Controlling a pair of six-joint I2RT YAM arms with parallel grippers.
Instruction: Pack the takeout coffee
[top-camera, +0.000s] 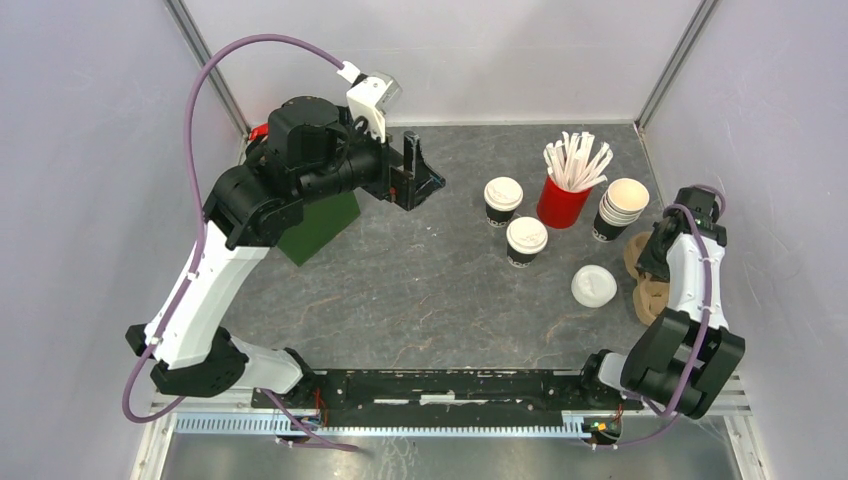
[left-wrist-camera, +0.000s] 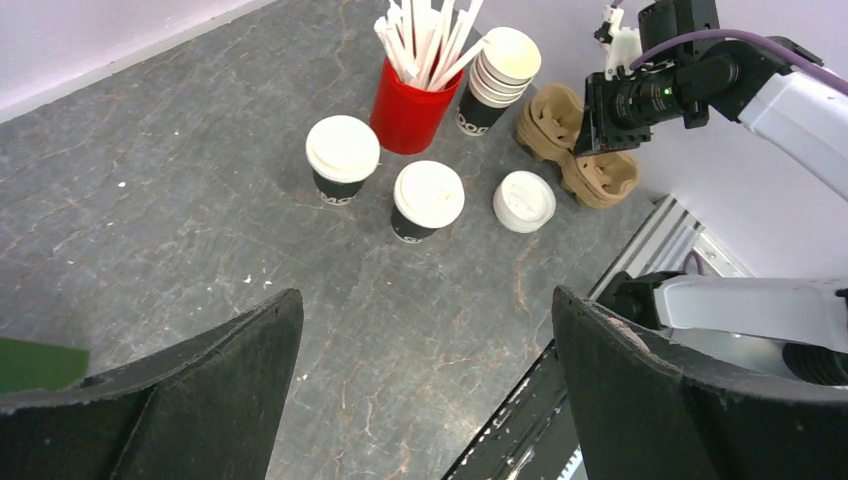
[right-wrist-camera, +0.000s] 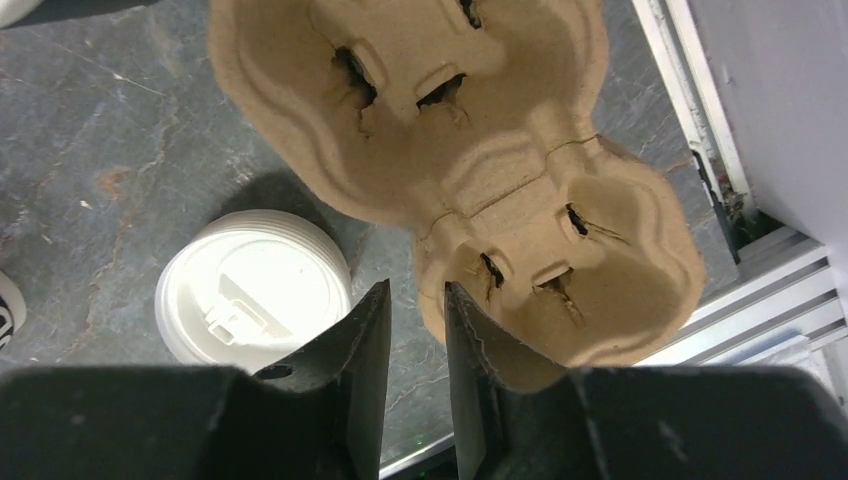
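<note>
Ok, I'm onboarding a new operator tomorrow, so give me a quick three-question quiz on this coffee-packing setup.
1. True or false: the left fingers are spread wide open.
2. How many lidded coffee cups stand on the table?
3. The loose lid lies nearest to: A the green box, B the cardboard carrier, C the red cup.

Key: 1 true; 2 two; 3 B.
</note>
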